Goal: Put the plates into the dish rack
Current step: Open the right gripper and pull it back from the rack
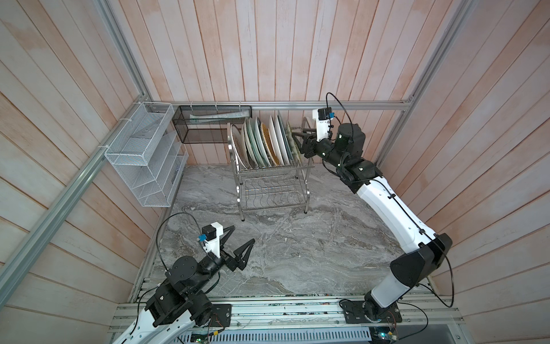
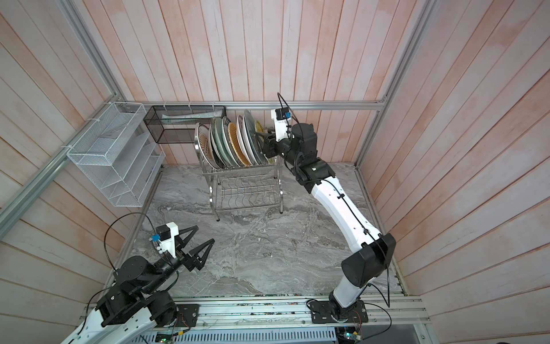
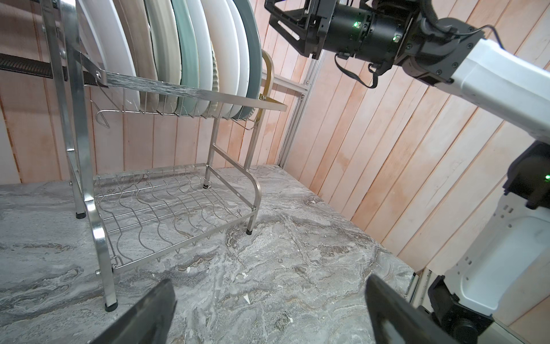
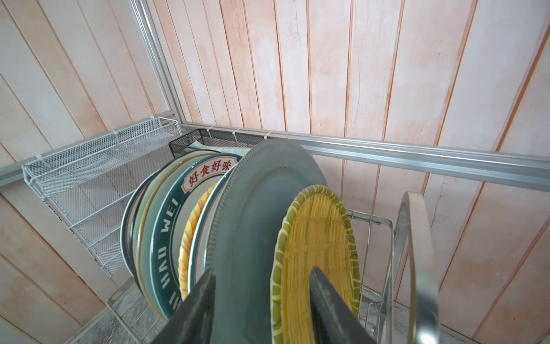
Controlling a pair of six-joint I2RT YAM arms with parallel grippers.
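Standing on edge in one close row, the plates [image 1: 262, 143] occupy the upper tier of the dish rack [image 3: 190, 89]. The rack stands at the rear of the tabletop [image 1: 297, 253], close to the back wall and just beside the black mesh basket [image 1: 208, 125].

Row order, right wrist view:
- The yellow woven plate [image 4: 318, 238] is the last plate at the rack's right end.
- The grey-blue plate [image 4: 259, 208] stands next to it.
- The teal-rim plate [image 4: 166, 238] with lettering stands further along.

The right claw [image 4: 263, 269] is at the right end of the row, level with the upper tier. Its jaws stand partly apart, with the near rims of the yellow woven and grey-blue plates between the fingers. Whether either finger touches a plate cannot be told.

The left claw [image 1: 241, 233] is spread wide and holds nothing. It hangs over the front left of the tabletop, well apart from the rack and pointing toward it.
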